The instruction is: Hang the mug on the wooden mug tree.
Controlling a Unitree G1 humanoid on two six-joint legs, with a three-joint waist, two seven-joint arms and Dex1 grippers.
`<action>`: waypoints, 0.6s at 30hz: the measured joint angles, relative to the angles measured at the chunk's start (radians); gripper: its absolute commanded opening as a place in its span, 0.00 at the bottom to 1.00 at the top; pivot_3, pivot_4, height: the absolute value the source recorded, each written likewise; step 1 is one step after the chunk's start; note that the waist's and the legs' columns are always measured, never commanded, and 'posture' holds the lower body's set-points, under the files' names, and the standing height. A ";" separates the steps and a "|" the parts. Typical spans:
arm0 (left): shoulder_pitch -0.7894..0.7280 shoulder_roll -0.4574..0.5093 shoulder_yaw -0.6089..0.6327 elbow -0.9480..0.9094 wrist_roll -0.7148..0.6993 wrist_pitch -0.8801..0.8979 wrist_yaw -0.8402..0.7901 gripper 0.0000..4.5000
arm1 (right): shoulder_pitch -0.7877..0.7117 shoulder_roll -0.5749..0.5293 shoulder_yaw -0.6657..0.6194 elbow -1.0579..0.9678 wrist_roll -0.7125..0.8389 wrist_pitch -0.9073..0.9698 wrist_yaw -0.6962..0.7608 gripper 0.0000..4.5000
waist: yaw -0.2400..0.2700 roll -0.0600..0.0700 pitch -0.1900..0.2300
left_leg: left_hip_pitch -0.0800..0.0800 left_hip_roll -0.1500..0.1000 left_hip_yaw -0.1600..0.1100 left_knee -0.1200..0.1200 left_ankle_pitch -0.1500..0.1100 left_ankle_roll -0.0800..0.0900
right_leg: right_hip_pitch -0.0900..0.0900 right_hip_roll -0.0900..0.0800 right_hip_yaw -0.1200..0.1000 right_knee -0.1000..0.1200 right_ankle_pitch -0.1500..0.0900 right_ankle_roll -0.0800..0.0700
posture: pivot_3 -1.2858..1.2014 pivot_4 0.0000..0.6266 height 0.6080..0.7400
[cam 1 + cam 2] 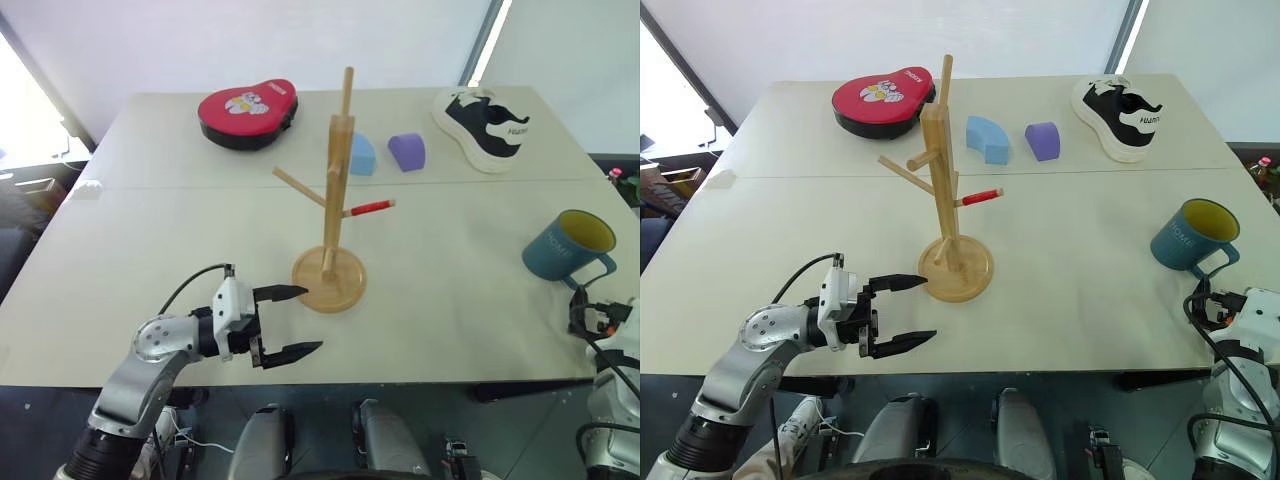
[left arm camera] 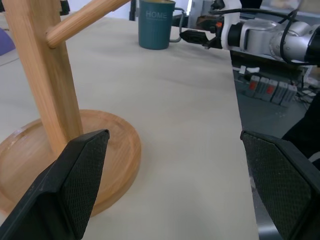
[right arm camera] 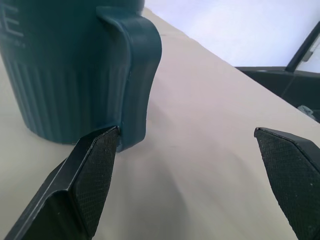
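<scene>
The teal-blue mug with a yellow inside stands upright near the table's right edge, its handle turned toward the front. My right gripper is open just in front of it. One finger sits right at the foot of the mug's handle; I cannot tell if they touch. The wooden mug tree stands mid-table on its round base, with one red-tipped peg. My left gripper is open, points sideways and hovers near the table's front edge, close beside that base and holding nothing.
A red case, a blue block, a purple block and a black-and-white shoe lie along the back of the table. The table's front edge runs just under both grippers.
</scene>
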 measured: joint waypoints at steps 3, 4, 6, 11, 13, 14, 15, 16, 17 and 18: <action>0.000 -0.004 -0.023 0.000 0.000 0.000 -0.002 1.00 | -0.022 0.000 0.001 0.023 0.000 -0.003 -0.003 0.99 | -0.007 0.000 0.000 | 0.000 0.000 0.000 0.000 0.000 0.000 | 0.001 0.000 0.000 0.000 0.000 0.000 | 0.52 0.24 0.96; 0.000 -0.005 -0.026 0.000 0.000 0.000 -0.002 1.00 | -0.028 0.000 0.001 0.031 -0.001 -0.003 -0.004 0.99 | -0.009 0.000 0.000 | 0.000 0.000 0.000 0.000 0.000 0.000 | 0.001 0.001 0.000 0.000 0.000 0.000 | 0.52 0.24 0.96; 0.000 -0.005 -0.029 -0.001 0.001 0.000 0.003 1.00 | -0.045 0.000 0.002 0.050 -0.002 -0.004 -0.005 0.99 | -0.010 0.000 0.000 | 0.001 0.000 0.000 0.000 0.000 0.000 | 0.001 0.001 0.000 0.001 0.000 0.000 | 0.52 0.24 0.96; 0.005 -0.004 -0.029 -0.038 0.001 0.003 0.024 1.00 | -0.088 -0.005 0.002 0.098 -0.002 -0.010 -0.006 0.99 | -0.011 0.000 0.000 | 0.001 0.002 0.000 0.001 0.000 0.000 | 0.001 0.004 0.002 0.001 0.000 0.000 | 0.52 0.24 0.96; 0.014 -0.002 -0.029 -0.049 0.001 0.005 0.031 1.00 | -0.114 -0.011 0.002 0.128 -0.002 -0.012 -0.004 0.99 | -0.012 0.000 0.000 | 0.001 0.002 0.000 0.001 0.000 0.000 | 0.001 0.005 0.003 0.001 0.000 0.000 | 0.52 0.24 0.96; 0.020 -0.001 -0.029 -0.057 0.001 0.006 0.038 1.00 | -0.135 -0.019 0.002 0.153 -0.002 -0.012 -0.002 0.99 | -0.013 0.000 0.000 | 0.001 0.002 0.000 0.001 0.000 0.000 | 0.001 0.005 0.003 0.002 0.000 0.000 | 0.52 0.24 0.96; 0.023 0.000 -0.028 -0.062 0.000 0.006 0.042 1.00 | -0.148 -0.027 0.002 0.169 -0.002 -0.013 0.000 0.99 | -0.013 0.000 0.000 | 0.001 0.002 0.000 0.001 0.000 0.000 | 0.001 0.005 0.003 0.002 0.000 0.000 | 0.52 0.24 0.96; 0.027 0.001 -0.028 -0.065 0.000 0.006 0.045 1.00 | -0.160 -0.034 0.002 0.182 -0.001 -0.013 0.001 0.99 | -0.012 0.000 0.000 | 0.001 0.002 0.000 0.001 0.000 0.000 | 0.001 0.005 0.003 0.002 0.000 0.000 | 0.52 0.24 0.96; 0.029 0.001 -0.028 -0.066 0.000 0.006 0.047 1.00 | -0.174 -0.040 0.002 0.195 -0.001 -0.014 0.003 0.99 | -0.012 0.000 0.000 | 0.001 0.003 0.000 0.001 0.000 0.000 | 0.001 0.006 0.003 0.003 0.000 0.000 | 0.52 0.24 0.96; 0.030 0.001 -0.028 -0.067 0.000 0.006 0.051 1.00 | -0.184 -0.044 0.002 0.205 0.000 -0.018 0.007 0.99 | -0.011 0.000 0.000 | 0.001 0.003 0.000 0.002 0.000 0.000 | 0.001 0.006 0.003 0.003 0.000 0.000 | 0.52 0.24 0.96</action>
